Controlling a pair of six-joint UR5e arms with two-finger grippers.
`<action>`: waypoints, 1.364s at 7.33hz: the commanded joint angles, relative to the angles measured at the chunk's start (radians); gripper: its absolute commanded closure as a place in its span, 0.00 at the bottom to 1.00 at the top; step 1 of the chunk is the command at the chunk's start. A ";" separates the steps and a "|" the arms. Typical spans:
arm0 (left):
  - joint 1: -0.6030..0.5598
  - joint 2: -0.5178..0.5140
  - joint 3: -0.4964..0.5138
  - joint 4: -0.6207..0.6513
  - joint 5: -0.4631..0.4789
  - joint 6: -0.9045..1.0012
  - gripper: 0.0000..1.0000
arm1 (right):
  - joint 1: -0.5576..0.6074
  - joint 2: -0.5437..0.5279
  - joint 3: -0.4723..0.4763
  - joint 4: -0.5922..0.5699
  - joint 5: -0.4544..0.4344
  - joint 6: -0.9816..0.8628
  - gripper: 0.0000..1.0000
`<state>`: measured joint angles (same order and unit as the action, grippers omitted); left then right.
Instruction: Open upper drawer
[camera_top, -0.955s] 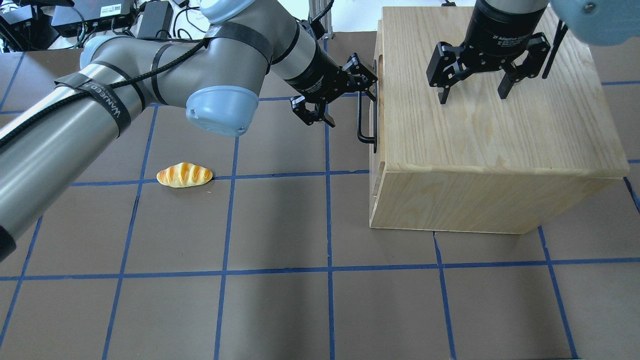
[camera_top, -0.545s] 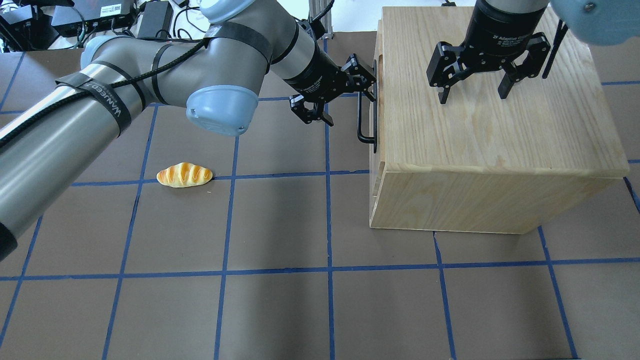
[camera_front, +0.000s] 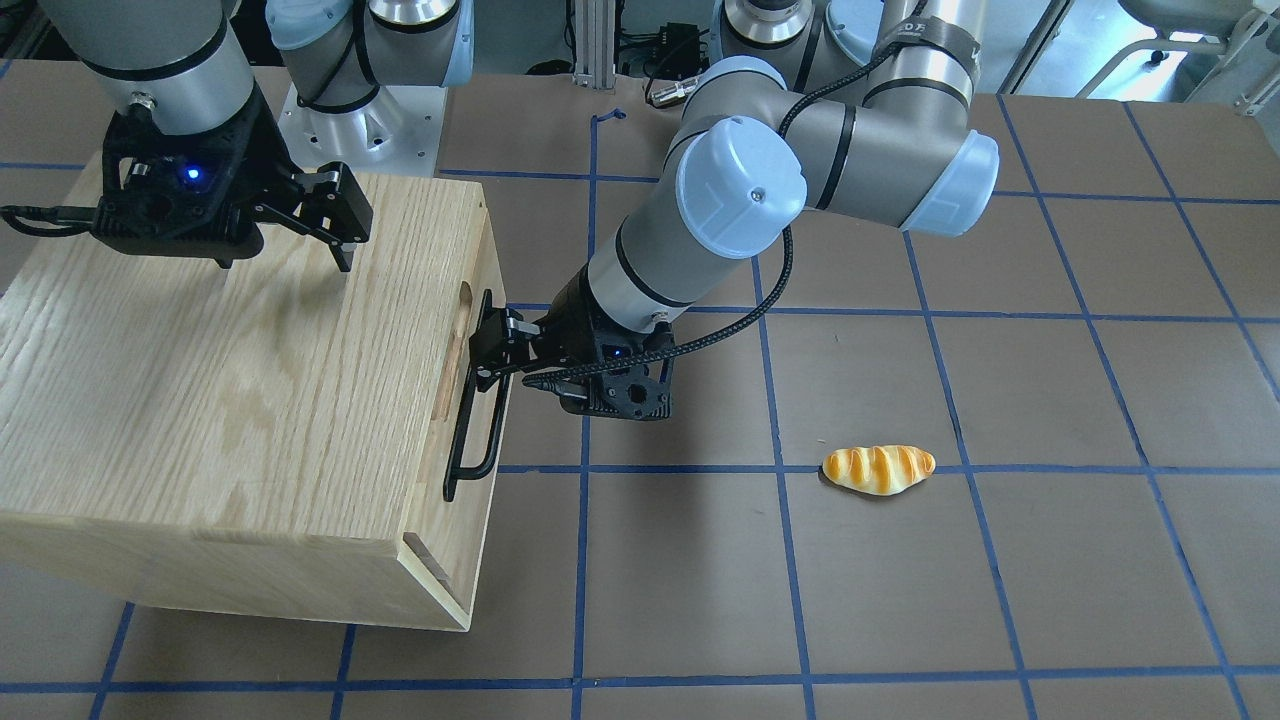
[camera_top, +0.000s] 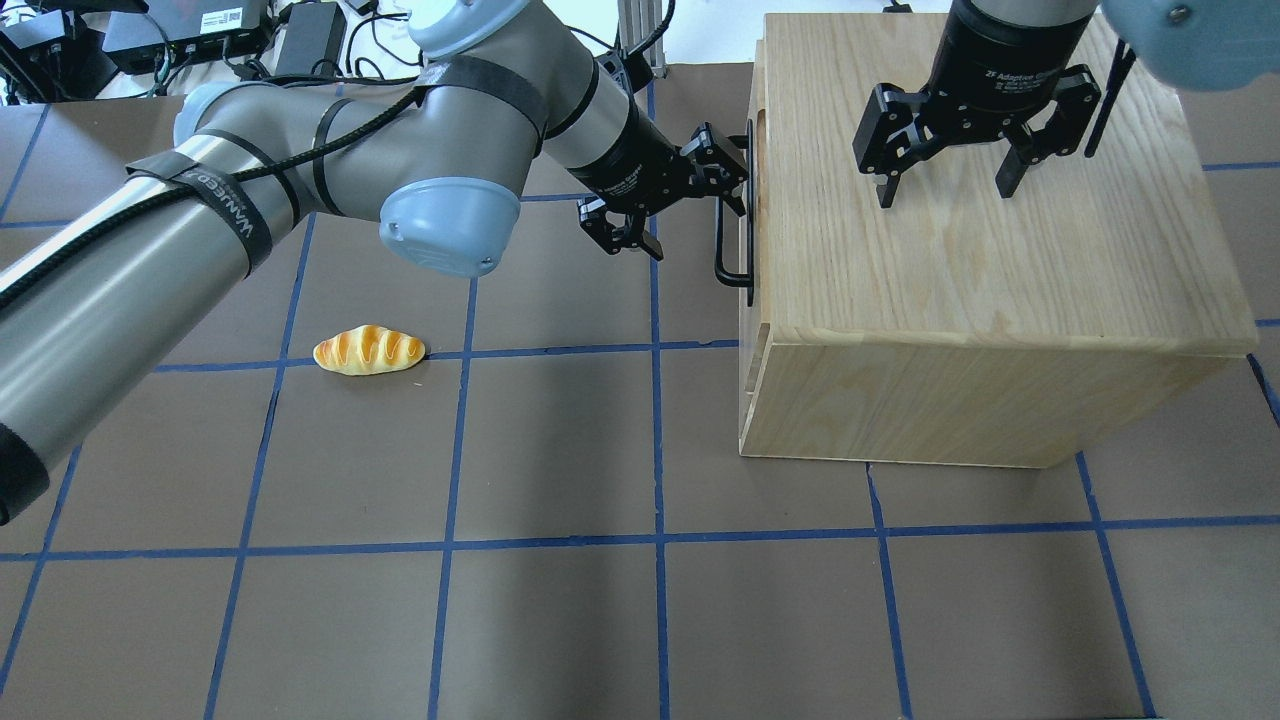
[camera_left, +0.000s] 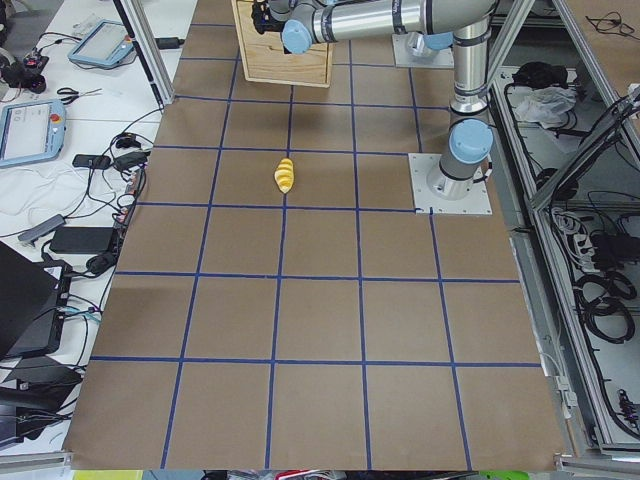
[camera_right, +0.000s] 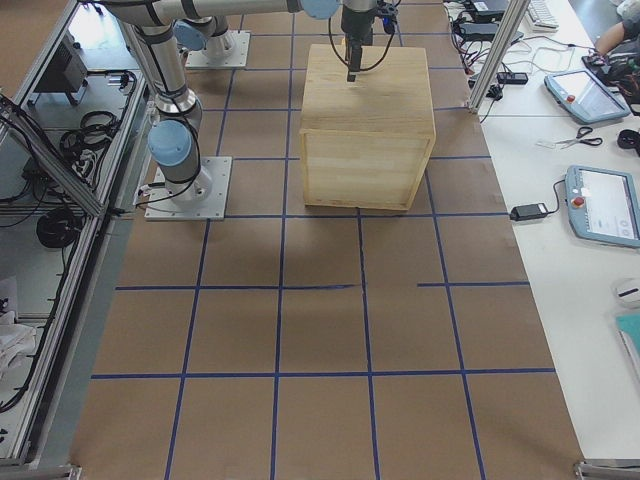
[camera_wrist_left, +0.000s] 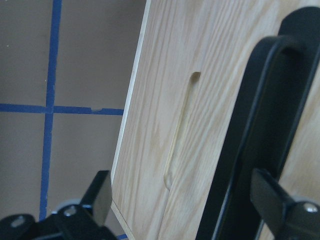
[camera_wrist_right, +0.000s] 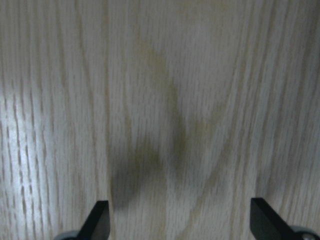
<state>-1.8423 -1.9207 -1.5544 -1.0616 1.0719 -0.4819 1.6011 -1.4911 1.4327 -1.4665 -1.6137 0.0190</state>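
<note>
Overhead exterior: bread roll (camera_top: 370, 350) lies well apart from upper drawer (camera_top: 719, 240).

Robotics lab, not a home or a shop. The left arm (camera_left: 465, 150) and right arm (camera_right: 165, 145) are industrial grey-and-blue arms. Each stands on a metal base plate (camera_left: 425, 200) on one big table (camera_left: 320, 320). The table top is brown and taped into squares with blue tape (camera_top: 659, 450). Aluminium frame posts (camera_right: 497, 50) stand at the table's edge. A white side bench (camera_right: 590, 300) holds a teach pendant (camera_right: 605, 205) with a screen, scissors (camera_right: 575, 143), a power brick (camera_right: 527, 211) and loose leads. Cable bundles (camera_left: 605, 290) lie past the rail on the robot's side. Black boxes and adapters (camera_top: 310, 35) sit wired up at the table's far end.
</note>
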 joint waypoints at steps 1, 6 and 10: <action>-0.002 -0.006 -0.004 -0.001 0.013 0.008 0.00 | 0.000 0.000 0.000 0.000 0.000 0.001 0.00; -0.003 -0.009 -0.004 -0.006 0.123 0.083 0.00 | 0.000 0.000 0.000 0.000 0.000 0.001 0.00; 0.003 0.023 -0.009 -0.046 0.157 0.162 0.00 | -0.001 0.000 0.000 0.000 0.000 0.001 0.00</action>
<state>-1.8415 -1.9049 -1.5619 -1.0874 1.2104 -0.3542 1.6007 -1.4910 1.4328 -1.4665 -1.6138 0.0193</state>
